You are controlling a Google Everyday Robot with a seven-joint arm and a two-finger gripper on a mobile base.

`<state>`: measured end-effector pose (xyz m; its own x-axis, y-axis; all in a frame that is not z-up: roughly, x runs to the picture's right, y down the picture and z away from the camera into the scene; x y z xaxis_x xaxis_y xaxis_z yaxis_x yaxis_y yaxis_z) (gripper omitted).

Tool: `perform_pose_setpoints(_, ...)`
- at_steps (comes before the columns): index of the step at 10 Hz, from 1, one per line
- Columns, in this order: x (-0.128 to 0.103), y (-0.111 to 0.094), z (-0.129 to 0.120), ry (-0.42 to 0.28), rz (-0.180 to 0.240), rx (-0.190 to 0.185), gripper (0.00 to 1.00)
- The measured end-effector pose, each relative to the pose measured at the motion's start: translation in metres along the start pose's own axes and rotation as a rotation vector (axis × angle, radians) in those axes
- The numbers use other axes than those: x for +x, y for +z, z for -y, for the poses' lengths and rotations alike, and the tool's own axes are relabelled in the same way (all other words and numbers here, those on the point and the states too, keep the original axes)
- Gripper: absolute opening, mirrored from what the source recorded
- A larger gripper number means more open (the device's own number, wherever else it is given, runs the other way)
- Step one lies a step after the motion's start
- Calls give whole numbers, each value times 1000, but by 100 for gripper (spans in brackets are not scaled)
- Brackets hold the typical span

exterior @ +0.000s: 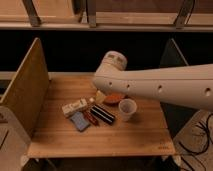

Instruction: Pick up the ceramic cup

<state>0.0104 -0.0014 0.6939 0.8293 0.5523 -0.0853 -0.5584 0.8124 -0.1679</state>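
Note:
The ceramic cup (126, 109) is small and whitish and stands upright on the wooden table (60, 142), right of centre. My white arm (165, 87) reaches in from the right and ends in a rounded joint (113, 64) above the back of the table. My gripper (100, 96) shows only as a pale piece below that joint. It is just left of the orange-red bowl and a short way up and left of the cup. It holds nothing I can see.
The orange-red bowl (115, 99) lies behind the cup, partly under the arm. A white box (75, 106), a blue sponge (79, 121), a small red item (90, 118) and a dark bar (103, 114) lie left of the cup. Upright panels (25, 95) flank the table.

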Motion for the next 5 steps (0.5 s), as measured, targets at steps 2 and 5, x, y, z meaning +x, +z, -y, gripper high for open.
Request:
perform_pose_setpoints(2, -3, 8, -5, -26, -27, -22, 80)
perform_pose_setpoints(5, 42, 45, -21, 4, -188, -124, 80)
